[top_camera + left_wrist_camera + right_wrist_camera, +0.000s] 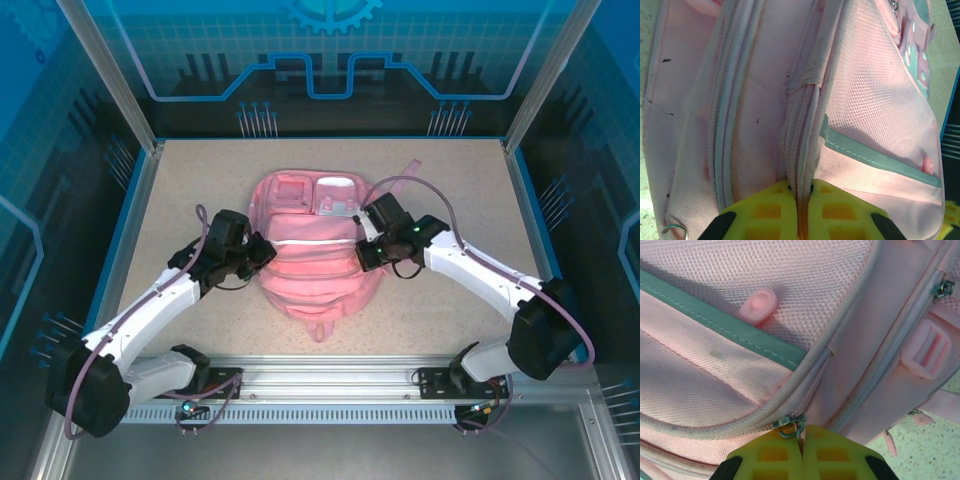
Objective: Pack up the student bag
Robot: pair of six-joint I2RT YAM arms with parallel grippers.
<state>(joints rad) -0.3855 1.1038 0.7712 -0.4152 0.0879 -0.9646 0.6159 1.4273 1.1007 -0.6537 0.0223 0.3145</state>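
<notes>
The pink student bag lies flat in the middle of the table, front pockets up, with its pale stripe across it. My left gripper is at the bag's left side. In the left wrist view it is shut on a raised fold of the bag's zip seam. My right gripper is at the bag's right side. In the right wrist view it is shut on the pull tab of a metal zip slider on the student bag.
A pink strap trails off the bag's far right corner. Blue walls edge the speckled table. A rail with both arm bases runs along the near edge. A pink buckle and loose zip pulls sit beside the right gripper.
</notes>
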